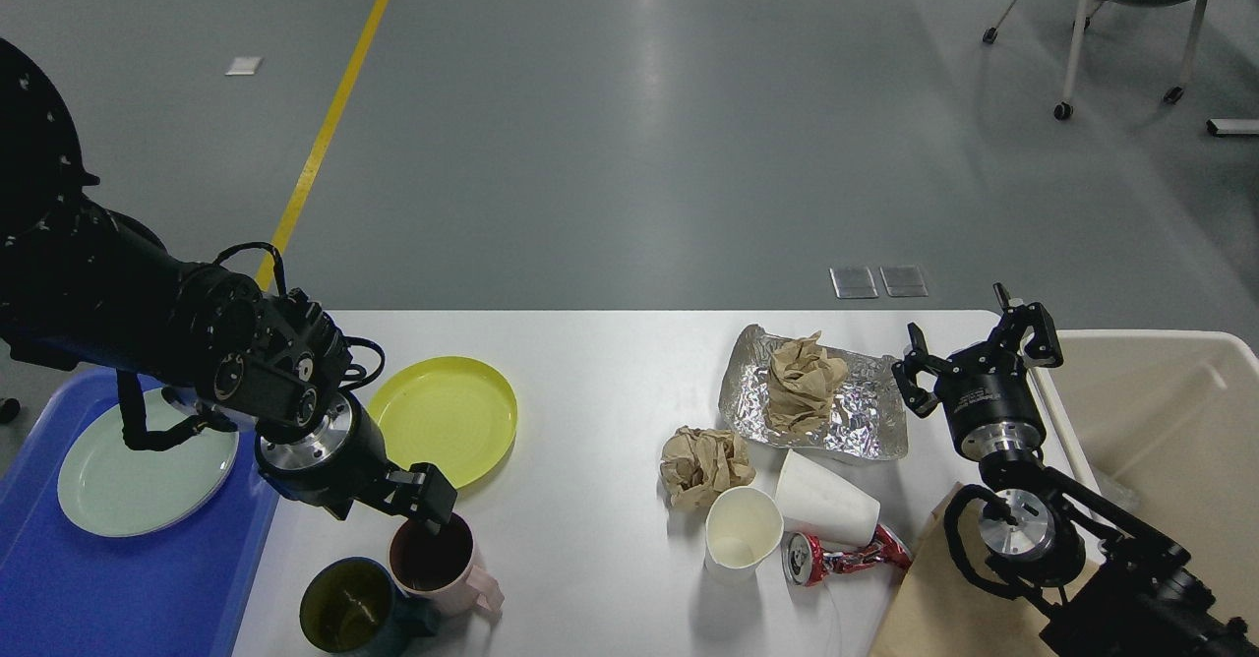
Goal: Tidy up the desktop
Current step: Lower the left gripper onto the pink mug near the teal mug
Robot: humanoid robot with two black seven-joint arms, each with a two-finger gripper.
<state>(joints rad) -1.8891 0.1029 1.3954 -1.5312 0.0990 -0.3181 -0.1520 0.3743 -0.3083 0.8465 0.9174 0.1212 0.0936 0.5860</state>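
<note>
Left tool (425, 503) low over desktop (610, 421)

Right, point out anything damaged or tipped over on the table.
A crushed red soda can lies on its side near the front edge, beside a white paper cup tipped over. Two crumpled brown paper wads; one sits on wrinkled foil.

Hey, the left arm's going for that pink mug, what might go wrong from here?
The left gripper is at the pink mug's far rim, and the dark green mug sits touching it on the left. A push or off-centre grip might tip the pink mug or shove its neighbour. Both stand near the desktop's front edge, so a nudge toward the robot might send one off.
</note>
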